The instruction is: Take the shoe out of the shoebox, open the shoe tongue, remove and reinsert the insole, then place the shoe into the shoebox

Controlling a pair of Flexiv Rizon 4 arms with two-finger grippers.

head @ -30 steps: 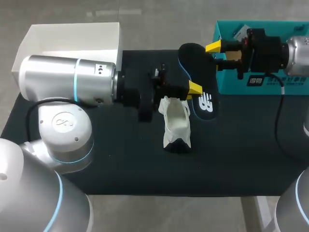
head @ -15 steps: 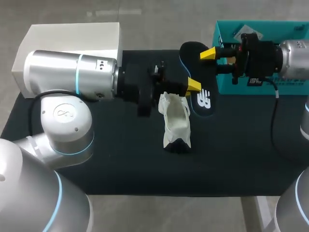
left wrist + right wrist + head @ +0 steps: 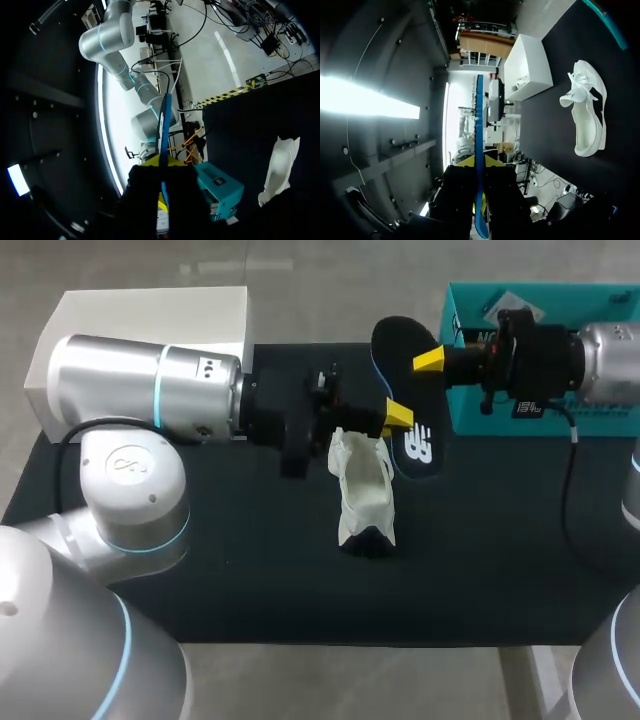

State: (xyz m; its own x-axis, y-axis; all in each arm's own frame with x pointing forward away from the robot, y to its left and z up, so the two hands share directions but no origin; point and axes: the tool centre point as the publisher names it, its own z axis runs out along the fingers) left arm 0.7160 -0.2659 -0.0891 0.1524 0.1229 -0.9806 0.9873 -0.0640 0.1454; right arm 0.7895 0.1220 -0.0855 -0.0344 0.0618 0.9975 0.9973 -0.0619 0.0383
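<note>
A black insole (image 3: 413, 443) with a blue rim hangs over the dark mat, held by both arms. My left gripper (image 3: 398, 417) is shut on its middle, and my right gripper (image 3: 428, 361) is shut on its far end. Each wrist view shows the insole edge-on as a blue strip, pinched in the left gripper (image 3: 163, 165) and the right gripper (image 3: 479, 164). The white shoe (image 3: 365, 492) lies on the mat just in front of the left gripper. It also shows beside the grippers as the shoe (image 3: 279, 170) and the shoe (image 3: 585, 116).
An open white box (image 3: 150, 315) stands at the back left, behind my left arm. A teal box (image 3: 560, 420) stands at the back right under my right wrist. The dark mat (image 3: 500, 550) covers the table.
My right gripper has moved in and shut on the insole's far end. The insole has shifted slightly. The left gripper has kept its hold, and the shoe has not moved.
</note>
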